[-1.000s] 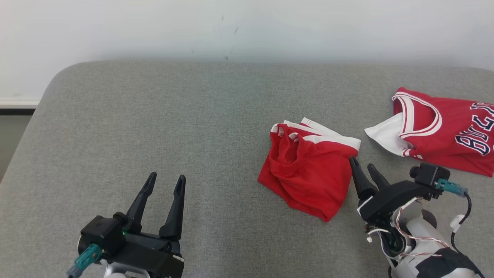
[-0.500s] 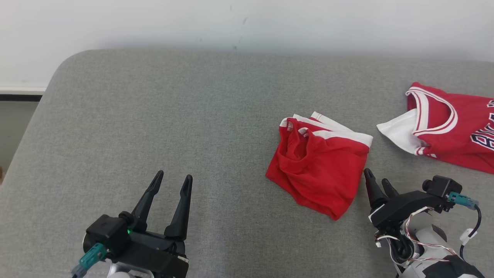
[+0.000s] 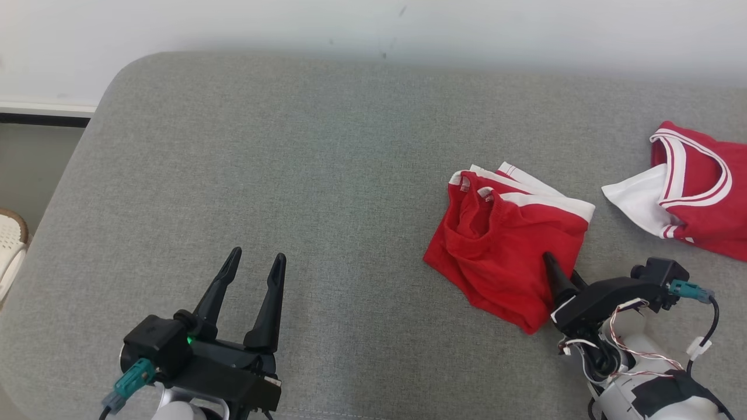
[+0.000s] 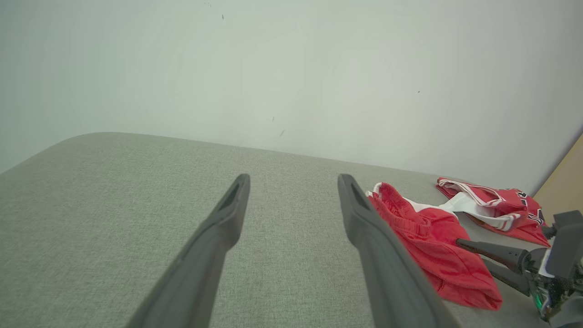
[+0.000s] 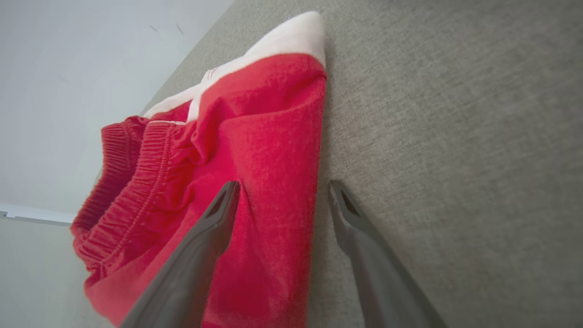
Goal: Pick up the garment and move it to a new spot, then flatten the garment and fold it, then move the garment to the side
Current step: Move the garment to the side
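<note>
The garment is a pair of red shorts [image 3: 502,251] with white trim, lying bunched on the grey cushion [image 3: 292,151]; they also show as the shorts [image 5: 255,150] and the shorts [image 4: 432,246]. My right gripper [image 3: 561,269] is open at their near right edge. In the right wrist view the right gripper [image 5: 282,187] straddles that edge, with one finger over the red cloth and the other over bare cushion. My left gripper [image 3: 254,259] is open and holds nothing, far left of the shorts; the left gripper [image 4: 294,180] points toward the wall.
A red jersey [image 3: 700,192] with white trim lies at the right edge, beyond the shorts. A white wall [image 3: 373,23] backs the cushion. The cushion's rounded left corner drops off, and a pale wicker item [image 3: 9,245] sits beside it.
The head camera has turned left, so everything sits further right. My right gripper has moved in from beside the shorts until its fingers are at their edge. The left gripper keeps its pose.
</note>
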Robot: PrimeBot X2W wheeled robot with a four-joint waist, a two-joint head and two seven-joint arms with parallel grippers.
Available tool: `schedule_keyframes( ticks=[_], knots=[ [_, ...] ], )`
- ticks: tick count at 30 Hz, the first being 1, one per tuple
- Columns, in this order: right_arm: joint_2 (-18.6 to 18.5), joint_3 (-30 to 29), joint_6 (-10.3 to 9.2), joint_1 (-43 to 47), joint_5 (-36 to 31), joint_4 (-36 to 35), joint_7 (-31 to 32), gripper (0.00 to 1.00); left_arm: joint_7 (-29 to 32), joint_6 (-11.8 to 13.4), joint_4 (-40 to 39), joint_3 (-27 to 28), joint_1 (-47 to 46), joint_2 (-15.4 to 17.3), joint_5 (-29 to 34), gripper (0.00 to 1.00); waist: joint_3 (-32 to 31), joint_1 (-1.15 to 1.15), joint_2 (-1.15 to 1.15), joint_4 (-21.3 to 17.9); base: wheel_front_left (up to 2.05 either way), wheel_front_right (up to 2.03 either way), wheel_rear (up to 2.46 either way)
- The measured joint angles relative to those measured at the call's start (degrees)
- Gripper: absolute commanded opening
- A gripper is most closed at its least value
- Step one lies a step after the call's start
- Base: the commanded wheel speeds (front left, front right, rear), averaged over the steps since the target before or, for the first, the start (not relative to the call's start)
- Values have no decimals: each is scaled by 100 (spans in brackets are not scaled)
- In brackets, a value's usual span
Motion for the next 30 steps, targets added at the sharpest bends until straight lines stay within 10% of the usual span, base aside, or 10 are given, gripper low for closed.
schedule_keyframes(
  ticks=[5,7,8,10,30],
  knots=[
    [64,-29,43,-165,78,175,91,100,0,-21,0,29,0,-1,0,100,12,0,0,36,0,0,0],
    [74,-29,47,-200,105,233,136,83,0,-35,0,30,0,-3,1,100,22,0,0,47,0,0,0],
    [75,-27,47,-235,108,272,156,44,0,-35,0,31,0,-3,5,100,27,0,0,52,0,0,0],
    [89,-27,48,-300,109,342,172,0,0,-35,0,35,0,-4,8,100,35,0,0,62,0,0,0],
    [-1,419,174,-847,-160,192,194,0,0,-44,88,137,49,-45,41,100,-164,0,1,-148,0,0,0]
  ],
)
